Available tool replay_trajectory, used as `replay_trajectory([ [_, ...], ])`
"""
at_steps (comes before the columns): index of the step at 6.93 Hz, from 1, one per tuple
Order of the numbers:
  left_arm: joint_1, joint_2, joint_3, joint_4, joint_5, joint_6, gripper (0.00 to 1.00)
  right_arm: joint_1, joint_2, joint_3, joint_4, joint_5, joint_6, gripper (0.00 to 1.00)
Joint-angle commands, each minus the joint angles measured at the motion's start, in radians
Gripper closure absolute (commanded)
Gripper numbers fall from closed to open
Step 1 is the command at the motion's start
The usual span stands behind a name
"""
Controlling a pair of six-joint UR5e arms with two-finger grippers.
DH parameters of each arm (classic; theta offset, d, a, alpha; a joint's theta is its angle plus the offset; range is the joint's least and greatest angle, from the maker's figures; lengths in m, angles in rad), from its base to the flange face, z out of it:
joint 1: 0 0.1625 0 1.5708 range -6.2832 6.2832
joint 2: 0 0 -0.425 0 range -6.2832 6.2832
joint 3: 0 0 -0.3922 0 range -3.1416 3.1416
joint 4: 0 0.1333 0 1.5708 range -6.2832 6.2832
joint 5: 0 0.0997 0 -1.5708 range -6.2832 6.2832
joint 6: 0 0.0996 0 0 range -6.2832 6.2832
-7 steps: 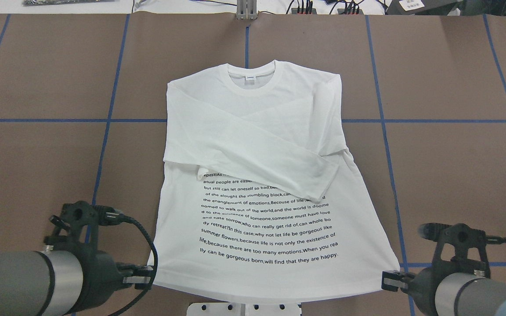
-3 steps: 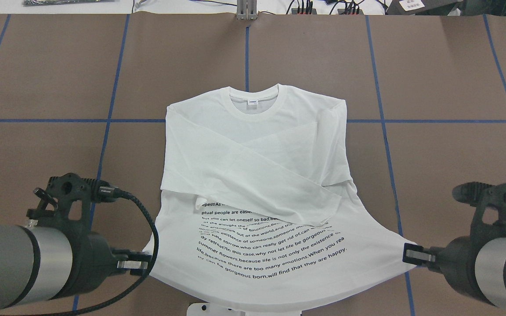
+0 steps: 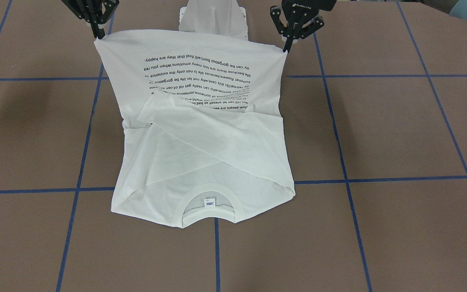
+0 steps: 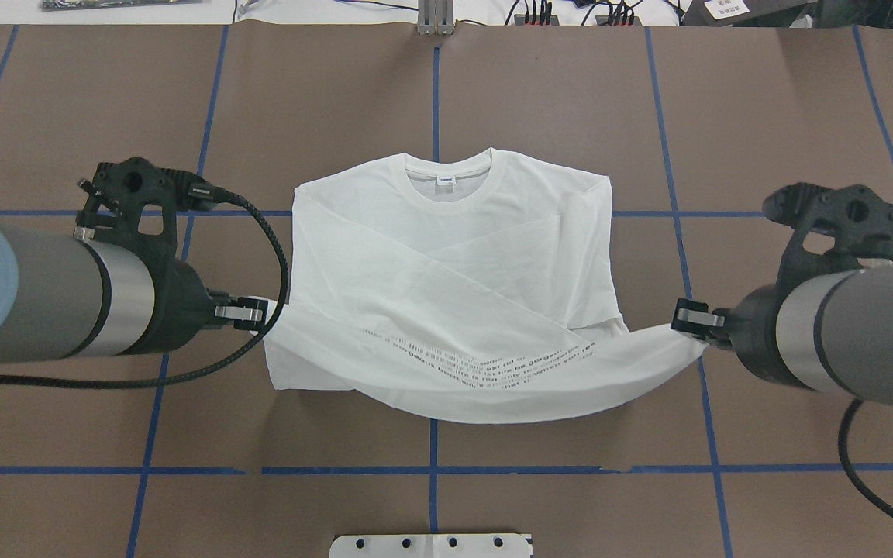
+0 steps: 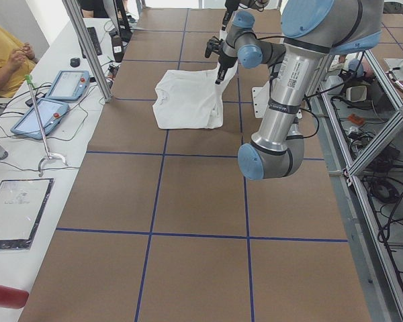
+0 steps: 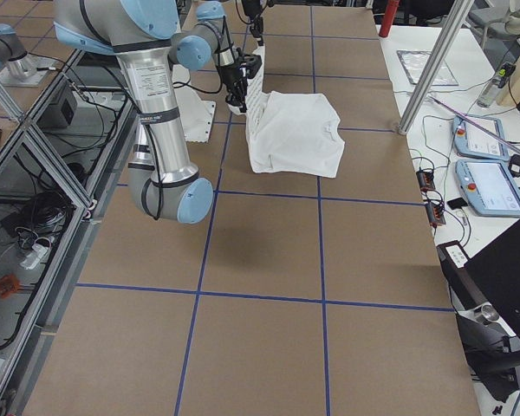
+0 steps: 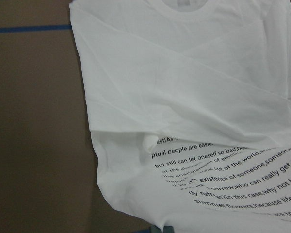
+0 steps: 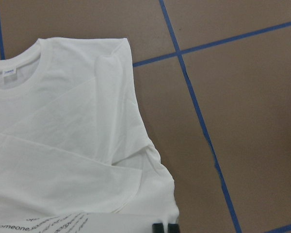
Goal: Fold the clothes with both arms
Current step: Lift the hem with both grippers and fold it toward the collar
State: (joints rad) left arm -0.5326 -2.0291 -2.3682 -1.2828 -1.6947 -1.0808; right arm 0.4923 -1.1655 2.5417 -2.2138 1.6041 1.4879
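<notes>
The white long-sleeved T-shirt point(image 4: 446, 256) lies with its collar point(image 4: 448, 182) at the far side and both sleeves crossed over the chest. Its lower part with the black text point(image 3: 199, 75) is raised off the table. My left gripper point(image 4: 264, 312) is shut on the hem's left corner, and it appears on the right in the front-facing view point(image 3: 285, 49). My right gripper point(image 4: 687, 322) is shut on the hem's right corner point(image 3: 100, 36). The hem sags between them. Both wrist views look down on the shirt point(image 7: 184, 73) point(image 8: 63, 121).
The brown table point(image 4: 803, 116) carries a grid of blue tape lines. The white pedestal base plate point(image 4: 431, 545) sits at the near edge. Cables and gear line the far edge. A side bench holds tablets point(image 5: 50, 100), with a person in yellow point(image 5: 3, 57) beside it.
Both grippers have risen and carried the hem away from the robot toward the collar. The text panel, flat before, now hangs steeply. The collar slid nearer the robot earlier on.
</notes>
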Motion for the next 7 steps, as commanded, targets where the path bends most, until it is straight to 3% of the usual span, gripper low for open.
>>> replay_trajectory([
  [1,-0.113,-0.048,0.154,-0.111,0.001,0.067,1.0,0.141,0.088,-0.17,0.005,0.004,-0.133,1.0],
  [2,-0.125,-0.049,0.259,-0.191,0.004,0.07,1.0,0.179,0.108,-0.263,0.056,0.004,-0.164,1.0],
  [5,-0.132,-0.068,0.594,-0.517,0.064,0.071,1.0,0.207,0.112,-0.603,0.409,-0.007,-0.182,1.0],
  [7,-0.129,-0.127,0.807,-0.636,0.104,0.071,1.0,0.206,0.115,-0.78,0.559,-0.009,-0.212,1.0],
])
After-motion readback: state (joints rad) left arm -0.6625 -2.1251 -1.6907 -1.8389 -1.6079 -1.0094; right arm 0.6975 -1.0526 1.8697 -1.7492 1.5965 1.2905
